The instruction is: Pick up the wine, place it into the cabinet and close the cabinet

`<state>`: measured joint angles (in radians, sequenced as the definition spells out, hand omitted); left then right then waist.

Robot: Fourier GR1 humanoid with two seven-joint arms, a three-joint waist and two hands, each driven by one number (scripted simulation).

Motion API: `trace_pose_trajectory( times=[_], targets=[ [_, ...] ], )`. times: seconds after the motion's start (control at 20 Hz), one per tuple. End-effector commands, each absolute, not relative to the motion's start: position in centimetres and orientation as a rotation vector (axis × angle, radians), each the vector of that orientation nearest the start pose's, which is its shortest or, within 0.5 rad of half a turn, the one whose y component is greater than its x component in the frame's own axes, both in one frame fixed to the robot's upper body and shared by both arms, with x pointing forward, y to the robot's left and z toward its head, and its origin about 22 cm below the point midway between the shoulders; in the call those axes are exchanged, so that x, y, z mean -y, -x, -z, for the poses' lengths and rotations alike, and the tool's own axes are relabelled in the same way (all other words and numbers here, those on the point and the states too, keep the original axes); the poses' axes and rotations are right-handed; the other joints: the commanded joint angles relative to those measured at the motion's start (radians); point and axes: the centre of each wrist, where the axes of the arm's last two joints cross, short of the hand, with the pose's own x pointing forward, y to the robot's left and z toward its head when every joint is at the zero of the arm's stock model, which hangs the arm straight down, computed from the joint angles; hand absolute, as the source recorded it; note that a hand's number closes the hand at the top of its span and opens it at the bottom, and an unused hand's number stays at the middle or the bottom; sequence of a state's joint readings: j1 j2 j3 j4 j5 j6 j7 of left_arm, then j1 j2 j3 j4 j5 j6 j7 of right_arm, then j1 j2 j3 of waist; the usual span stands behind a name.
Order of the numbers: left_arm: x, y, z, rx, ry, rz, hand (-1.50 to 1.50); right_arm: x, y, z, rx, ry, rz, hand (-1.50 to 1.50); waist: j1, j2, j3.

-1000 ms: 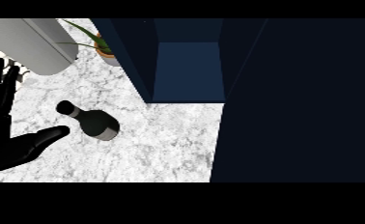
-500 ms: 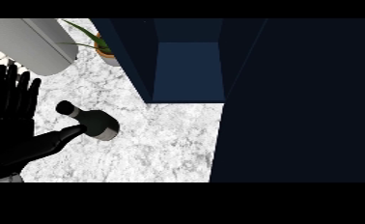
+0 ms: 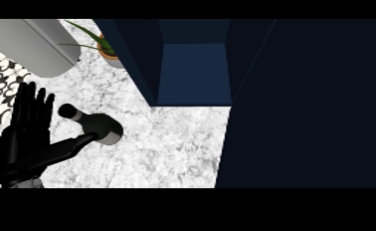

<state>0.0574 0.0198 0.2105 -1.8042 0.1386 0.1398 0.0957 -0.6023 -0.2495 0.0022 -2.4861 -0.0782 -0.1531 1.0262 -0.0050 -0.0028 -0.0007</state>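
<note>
The wine (image 3: 94,124), near the table's left edge, is judged heavy, slippery glass, best gripped round its body; one hand (image 3: 70,148) is held open, its thumb stretched out toward the bottle.

Even, bright light falls on the pale tabletop (image 3: 169,145). The cabinet (image 3: 294,100) stays deeply dark; shadows are faint, without glare.

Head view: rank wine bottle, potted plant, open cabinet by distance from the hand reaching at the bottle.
From the reaching hand:
1. Wine bottle, at its fingertips, lower left.
2. Potted plant, up by the cabinet's left wall.
3. Open cabinet, interior to the right.
</note>
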Motion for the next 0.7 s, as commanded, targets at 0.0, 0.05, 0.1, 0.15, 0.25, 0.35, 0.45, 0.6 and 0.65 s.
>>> trace_pose_trajectory(
  times=[0.0, 0.05, 0.1, 0.15, 0.25, 0.35, 0.45, 0.6, 0.65],
  targets=[
    [-29.1, -23.4, -2.4, 1.633, -0.199, -0.359, -1.5, 20.7, -13.7, -29.3, 2.004, -0.193, -0.287, -1.5, -0.003, 0.001, 0.0],
    [-29.0, -21.2, -2.5, 1.62, -0.18, -0.365, -1.5, 20.1, -12.0, -29.2, 2.008, -0.19, -0.299, -1.5, 0.0, -0.002, 0.0],
    [-28.1, -20.5, -0.3, 1.635, -0.178, -0.376, -1.5, 19.9, -13.6, -28.5, 1.999, -0.192, -0.258, -1.5, 0.003, 0.0, 0.0],
    [-29.1, -21.3, 0.1, 1.624, -0.197, -0.373, -1.5, 19.6, -12.3, -27.6, 2.001, -0.19, -0.255, -1.5, 0.0, 0.001, 0.0],
    [-31.3, -20.4, 0.6, 1.609, -0.188, -0.387, -1.5, 20.6, -13.3, -28.9, 1.991, -0.192, -0.281, -1.5, 0.002, 0.0, 0.0],
    [-29.5, -20.4, 2.4, 1.61, -0.182, -0.373, -1.5, 20.3, -12.5, -28.4, 2.0, -0.193, -0.278, -1.5, 0.0, 0.0, 0.0],
    [-28.4, -20.9, 2.7, 1.582, -0.18, -0.374, -1.5, 20.4, -11.9, -29.2, 2.037, -0.179, -0.286, -1.5, -0.003, -0.001, 0.0],
    [-27.9, -21.2, 5.6, 1.566, -0.174, -0.384, -1.5, 19.5, -13.1, -28.1, 2.0, -0.184, -0.283, -1.5, -0.002, 0.002, 0.0],
    [-30.3, -20.1, 4.8, 1.584, -0.155, -0.389, -1.5, 19.8, -12.5, -29.1, 1.994, -0.184, -0.282, -1.5, 0.0, -0.001, 0.0]
  ],
)
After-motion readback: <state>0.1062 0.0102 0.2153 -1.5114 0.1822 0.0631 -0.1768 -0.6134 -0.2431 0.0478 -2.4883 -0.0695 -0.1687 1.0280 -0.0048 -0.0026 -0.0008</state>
